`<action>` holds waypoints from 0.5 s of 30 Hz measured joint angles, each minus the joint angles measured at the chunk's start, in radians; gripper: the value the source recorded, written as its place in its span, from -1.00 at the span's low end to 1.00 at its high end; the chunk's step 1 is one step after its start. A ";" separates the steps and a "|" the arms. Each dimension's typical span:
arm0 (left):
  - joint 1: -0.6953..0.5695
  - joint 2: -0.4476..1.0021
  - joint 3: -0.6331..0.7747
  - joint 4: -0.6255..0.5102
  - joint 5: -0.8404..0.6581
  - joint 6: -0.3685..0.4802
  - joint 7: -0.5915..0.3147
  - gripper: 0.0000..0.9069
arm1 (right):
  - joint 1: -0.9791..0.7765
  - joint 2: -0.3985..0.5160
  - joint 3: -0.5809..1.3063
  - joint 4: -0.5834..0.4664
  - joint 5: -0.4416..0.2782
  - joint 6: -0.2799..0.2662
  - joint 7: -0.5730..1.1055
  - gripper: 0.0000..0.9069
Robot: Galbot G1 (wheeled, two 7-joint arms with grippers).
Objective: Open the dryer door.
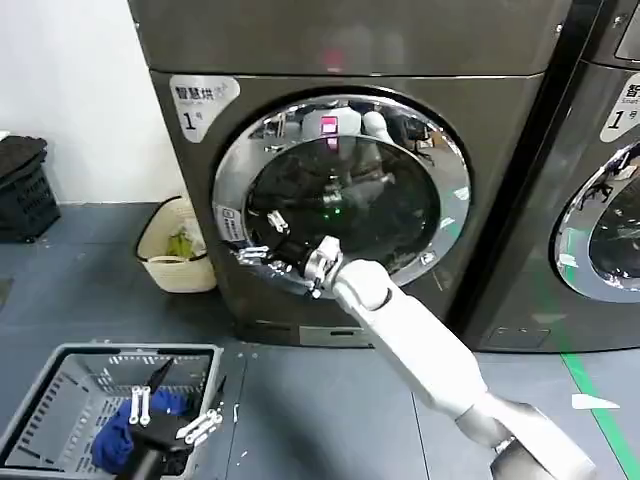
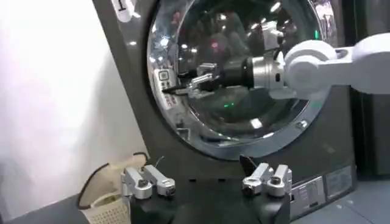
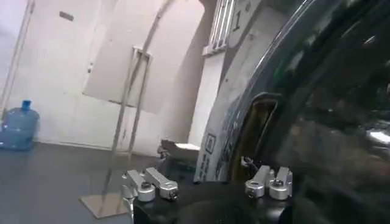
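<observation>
White wall (image 1: pixel 70 90), grey floor (image 1: pixel 330 410), second dark machine (image 1: pixel 590 180) alongside.

You see a dark grey floor (image 1: pixel 330 410) across the lower half of the head view. On it stand the bronze-grey machine (image 1: pixel 200 190) at centre, a cream basket (image 1: pixel 175 262) at left, a grey crate (image 1: pixel 60 400) lower left, and a black crate (image 1: pixel 22 200) at the left edge.

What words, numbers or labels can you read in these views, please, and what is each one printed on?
"1": large digit on the white label at the upper left of the dryer front, beside the dryer door; the characters above it are too small to read.
"1": white label on the neighbouring machine; other print unreadable.
Sticker on the door's chrome ring: too small to read.
Panel low on the dryer front: blurred.
</observation>
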 joint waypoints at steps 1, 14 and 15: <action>0.000 0.000 0.000 0.000 0.000 0.000 0.000 1.00 | 0.004 0.002 0.000 -0.006 0.000 0.001 -0.006 1.00; -0.005 0.005 -0.003 0.006 -0.003 0.001 0.000 1.00 | 0.007 -0.016 0.005 -0.018 0.041 0.020 -0.135 1.00; -0.007 0.005 -0.004 0.007 -0.004 0.002 0.000 1.00 | 0.003 -0.022 0.005 -0.011 0.049 0.020 -0.147 1.00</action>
